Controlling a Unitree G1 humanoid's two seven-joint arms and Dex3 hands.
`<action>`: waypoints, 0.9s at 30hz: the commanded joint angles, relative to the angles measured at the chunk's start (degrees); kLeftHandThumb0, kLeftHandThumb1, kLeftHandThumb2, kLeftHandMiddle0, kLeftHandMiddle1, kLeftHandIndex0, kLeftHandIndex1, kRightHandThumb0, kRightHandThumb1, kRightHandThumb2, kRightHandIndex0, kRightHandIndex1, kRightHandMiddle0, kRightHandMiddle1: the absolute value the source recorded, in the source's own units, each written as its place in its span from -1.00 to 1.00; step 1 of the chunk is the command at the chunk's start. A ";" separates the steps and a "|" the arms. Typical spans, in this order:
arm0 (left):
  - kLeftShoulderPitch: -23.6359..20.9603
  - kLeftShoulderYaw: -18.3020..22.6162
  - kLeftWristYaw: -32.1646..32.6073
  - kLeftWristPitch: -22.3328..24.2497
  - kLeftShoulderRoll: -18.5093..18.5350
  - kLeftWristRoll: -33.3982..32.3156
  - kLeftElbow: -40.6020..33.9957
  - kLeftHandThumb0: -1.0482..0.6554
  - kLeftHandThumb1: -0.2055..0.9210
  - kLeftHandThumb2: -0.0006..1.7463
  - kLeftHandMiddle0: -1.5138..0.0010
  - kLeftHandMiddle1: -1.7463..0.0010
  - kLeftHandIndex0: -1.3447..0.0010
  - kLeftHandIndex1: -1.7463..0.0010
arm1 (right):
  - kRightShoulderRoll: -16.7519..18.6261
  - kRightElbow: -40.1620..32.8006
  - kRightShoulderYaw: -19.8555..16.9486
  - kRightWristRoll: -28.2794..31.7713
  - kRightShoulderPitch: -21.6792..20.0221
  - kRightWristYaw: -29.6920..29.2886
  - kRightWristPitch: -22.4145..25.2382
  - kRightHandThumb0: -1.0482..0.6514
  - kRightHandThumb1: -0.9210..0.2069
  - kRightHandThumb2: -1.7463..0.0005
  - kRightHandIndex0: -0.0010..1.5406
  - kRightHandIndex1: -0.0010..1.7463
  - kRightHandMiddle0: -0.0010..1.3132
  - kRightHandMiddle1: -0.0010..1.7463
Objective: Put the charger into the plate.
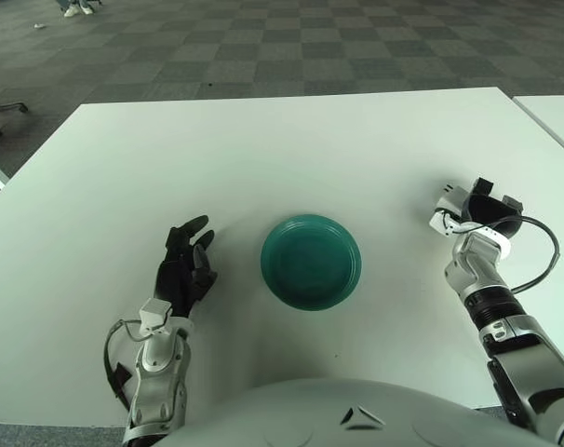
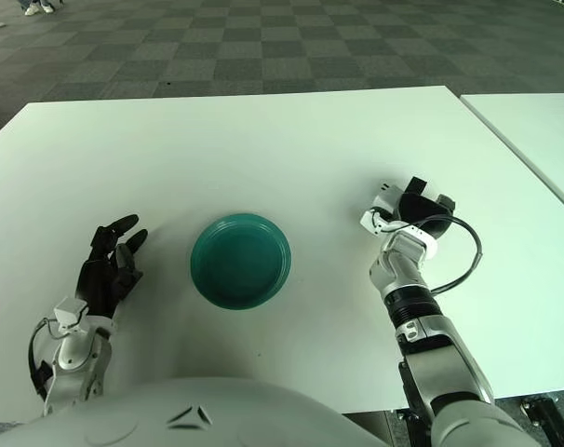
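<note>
A dark green round plate (image 1: 311, 261) sits on the white table (image 1: 282, 158), near its front middle. My right hand (image 1: 475, 210) is to the right of the plate, a hand's width away, low over the table. Its fingers are spread beside a small white charger (image 1: 446, 211), which sticks out on the hand's left side; it also shows in the right eye view (image 2: 379, 214). Part of the charger is hidden by the fingers. My left hand (image 1: 186, 264) shows to the left of the plate, fingers spread and holding nothing.
A second white table (image 1: 554, 116) stands at the far right, with a narrow gap between. Checkered carpet floor (image 1: 263, 47) lies beyond the table's far edge. A black cable (image 1: 543, 251) loops by my right wrist.
</note>
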 commanded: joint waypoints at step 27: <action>-1.31 0.67 -1.86 2.73 0.48 -2.69 1.40 -0.67 1.00 -0.01 0.58 0.35 0.71 -0.22 | -0.14 10.34 -0.76 9.70 -3.13 -2.30 -10.46 -0.80 -1.00 0.46 -0.32 0.75 -0.79 0.65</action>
